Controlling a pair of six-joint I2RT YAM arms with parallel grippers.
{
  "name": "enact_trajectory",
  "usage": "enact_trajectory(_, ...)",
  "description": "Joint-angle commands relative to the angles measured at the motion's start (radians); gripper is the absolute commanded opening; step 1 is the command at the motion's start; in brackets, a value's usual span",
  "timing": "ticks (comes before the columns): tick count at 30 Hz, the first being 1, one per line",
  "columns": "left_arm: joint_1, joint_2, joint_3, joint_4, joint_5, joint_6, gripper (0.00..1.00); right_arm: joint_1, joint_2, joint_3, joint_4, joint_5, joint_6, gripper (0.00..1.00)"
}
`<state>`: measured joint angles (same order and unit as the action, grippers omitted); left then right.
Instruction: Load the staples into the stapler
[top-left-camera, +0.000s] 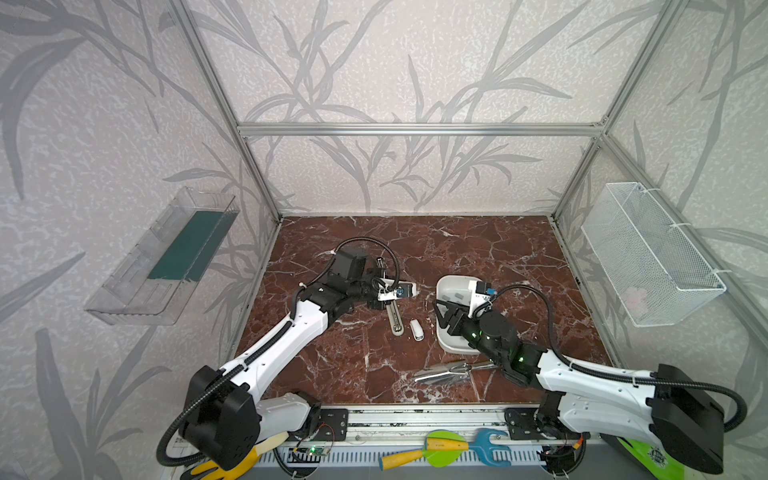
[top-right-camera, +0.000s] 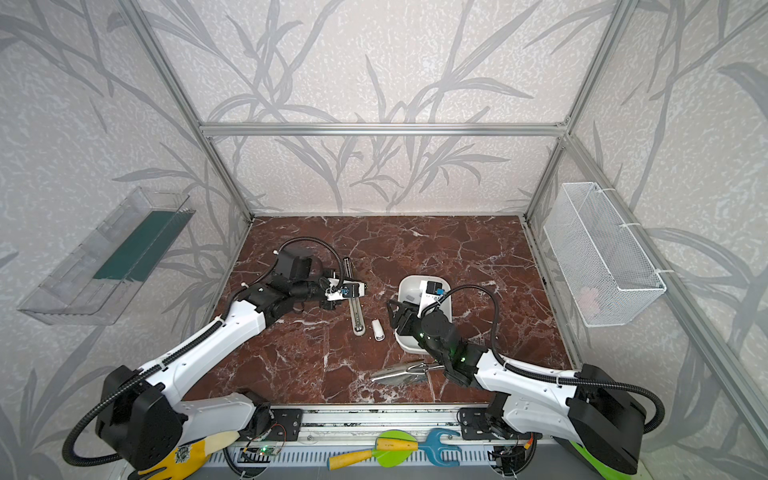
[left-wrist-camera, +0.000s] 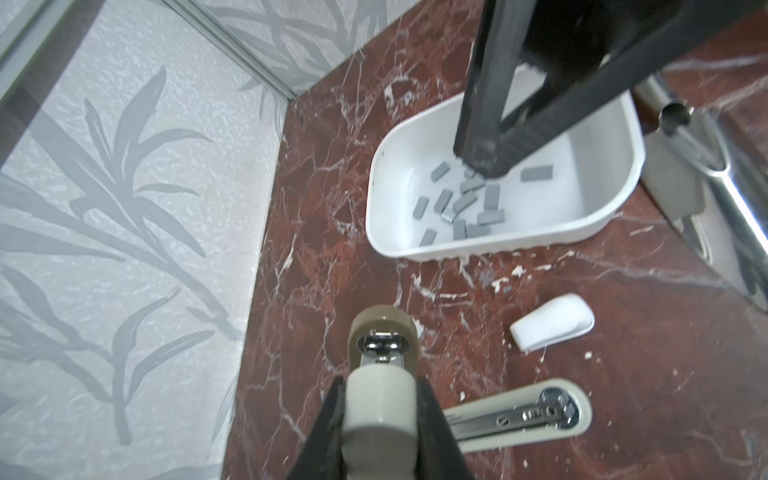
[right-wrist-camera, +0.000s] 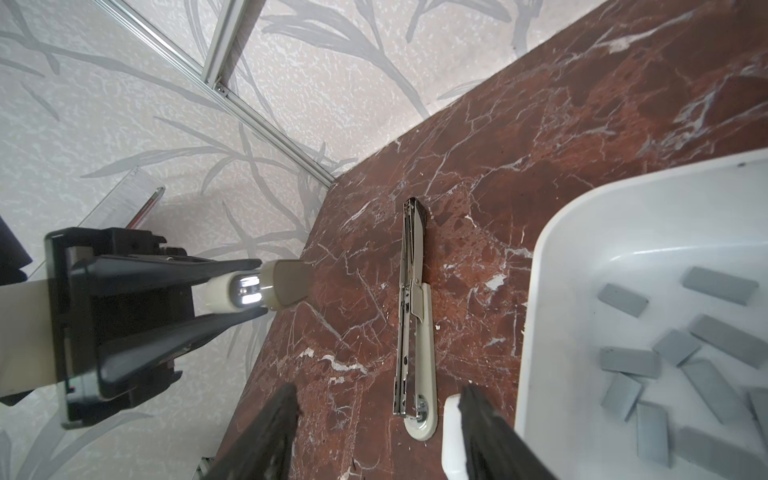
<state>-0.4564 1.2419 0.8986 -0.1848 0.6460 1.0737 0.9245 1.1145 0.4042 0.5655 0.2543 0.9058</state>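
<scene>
The stapler (top-left-camera: 392, 316) (right-wrist-camera: 411, 324) lies opened out flat on the marble, its chrome channel facing up. My left gripper (top-left-camera: 409, 289) (left-wrist-camera: 380, 386) hovers over its far half, shut on a short beige stapler piece (left-wrist-camera: 380, 399) (right-wrist-camera: 266, 286) with a chrome face and a taupe end. The staples (left-wrist-camera: 457, 203) (right-wrist-camera: 623, 299), several small grey strips, lie loose in a white tray (top-left-camera: 446, 286) (left-wrist-camera: 615, 208). My right gripper (top-left-camera: 441, 309) (right-wrist-camera: 378, 401) hangs at the tray's left edge with its jaws apart and nothing between them.
A small white plastic piece (top-left-camera: 417, 330) (left-wrist-camera: 552, 320) lies on the marble between stapler and tray, close by my right fingers. A shiny metal scoop (top-left-camera: 449, 372) lies near the front edge. A mesh basket (top-left-camera: 648, 257) hangs on the right wall, a clear shelf (top-left-camera: 166, 257) on the left.
</scene>
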Motion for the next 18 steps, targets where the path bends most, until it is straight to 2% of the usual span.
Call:
enact_trajectory(1,-0.004,0.034,-0.001,0.155,0.195,-0.111,0.0,-0.027,0.023,0.017,0.091,-0.142,0.023,0.61)
enact_trajectory(3,-0.004,0.048,0.021,0.107,0.234,-0.084,0.0,-0.03,0.014,0.05,0.027,-0.208,-0.002,0.56)
enact_trajectory(5,-0.005,0.044,0.009,0.122,0.226,-0.084,0.0,-0.03,-0.017,0.053,-0.02,-0.236,-0.021,0.56)
enact_trajectory(12,-0.024,0.014,-0.02,0.079,0.199,0.019,0.0,-0.039,-0.121,0.036,-0.092,-0.229,-0.09,0.61)
enact_trajectory(18,-0.077,0.0,-0.026,-0.005,0.166,0.161,0.0,-0.039,-0.118,0.084,-0.156,-0.261,-0.131,0.6)
